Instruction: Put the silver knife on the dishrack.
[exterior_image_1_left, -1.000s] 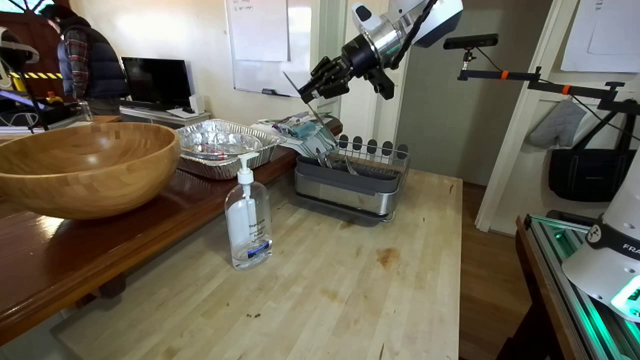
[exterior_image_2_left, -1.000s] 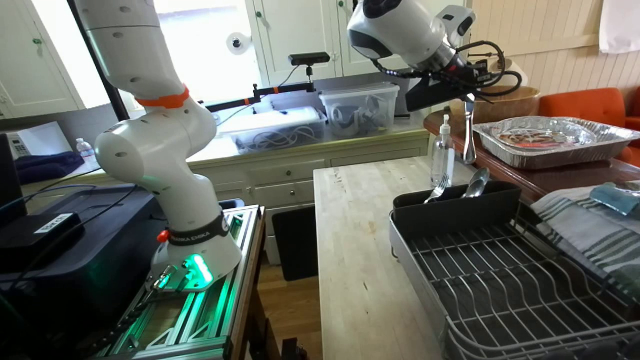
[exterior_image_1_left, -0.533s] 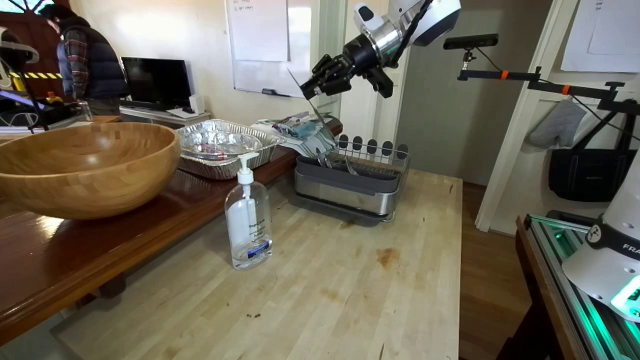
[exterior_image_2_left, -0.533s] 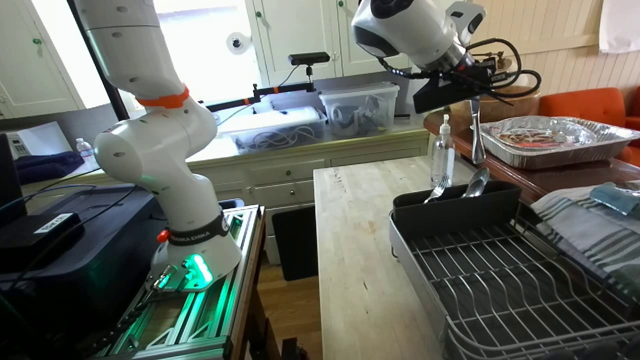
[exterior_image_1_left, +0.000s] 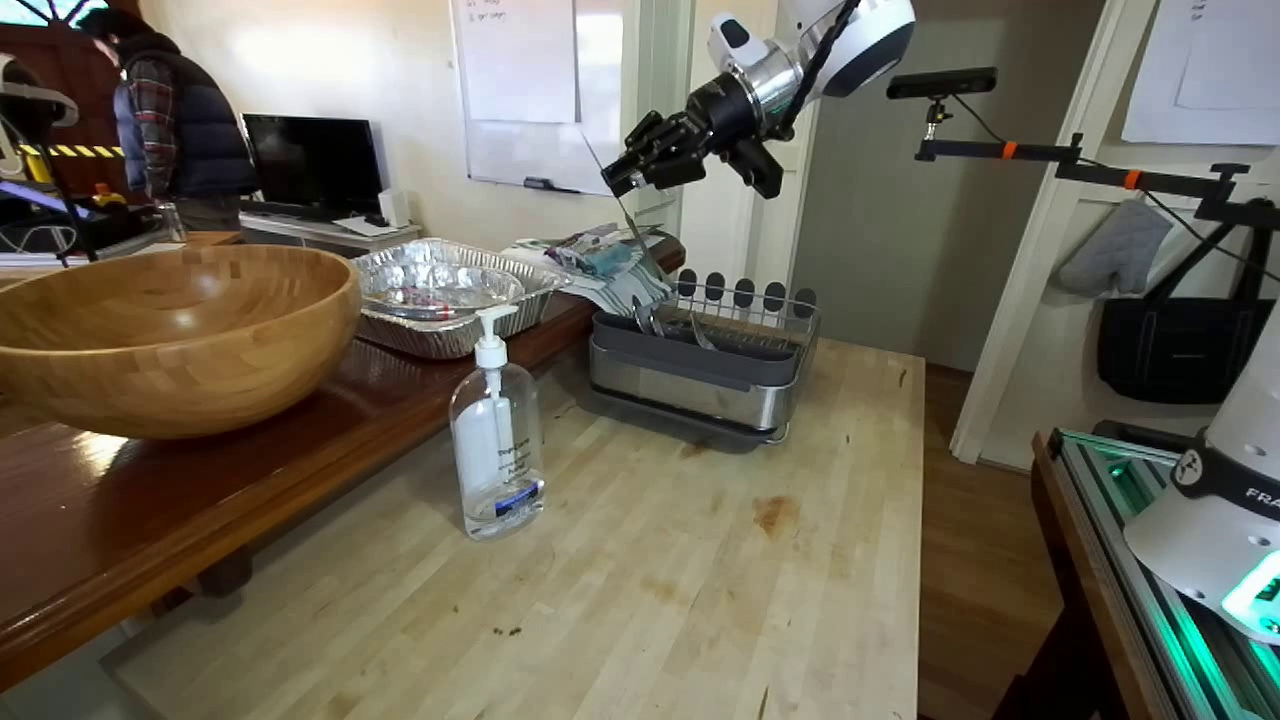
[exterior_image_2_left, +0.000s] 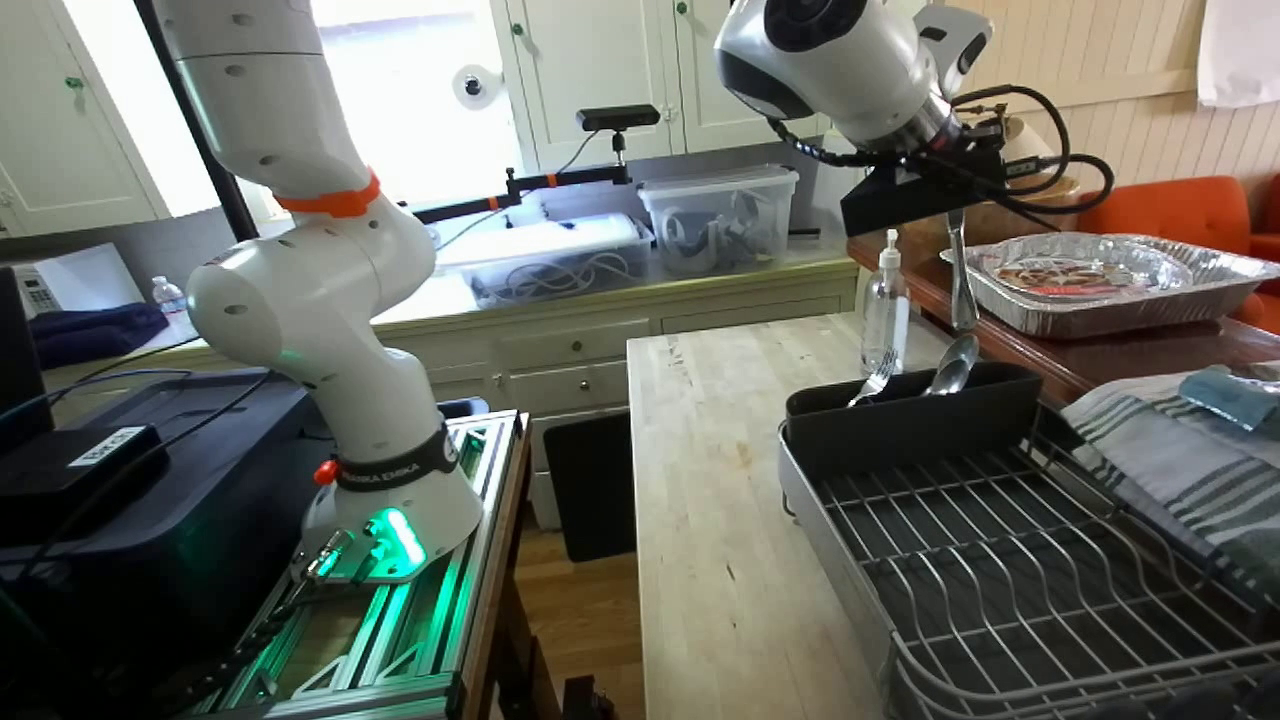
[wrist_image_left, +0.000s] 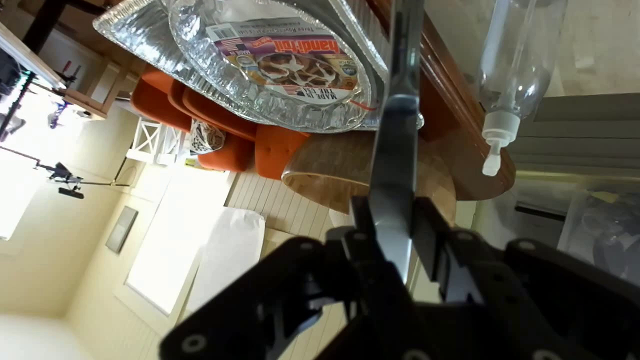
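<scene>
The silver knife (exterior_image_2_left: 961, 275) hangs at a slant from my gripper (exterior_image_1_left: 620, 182), handle down and blade pointing up past the fingers. In the wrist view the gripper (wrist_image_left: 391, 205) is shut on the flat of the knife (wrist_image_left: 395, 150), whose handle runs out at the top edge. The dishrack (exterior_image_2_left: 838, 555) stands on the light wooden table. A dark grey cutlery holder (exterior_image_2_left: 915, 428) sits at one end of it, with a fork (exterior_image_2_left: 876, 378) and a spoon (exterior_image_2_left: 953, 364). In both exterior views the handle's lower end appears slightly above this holder; the true distance is unclear.
A soap bottle (exterior_image_1_left: 497, 450) stands on the table near the dishrack. On the higher dark wooden counter are a wooden bowl (exterior_image_1_left: 180, 370), foil trays (exterior_image_1_left: 440, 335) and a striped towel (exterior_image_2_left: 1190, 450). Dark uprights (exterior_image_1_left: 744, 292) line the rack's far edge.
The arm and the held knife have shifted a little to the right in the second exterior view. The knife is still gripped, and the rack and its cutlery have not moved.
</scene>
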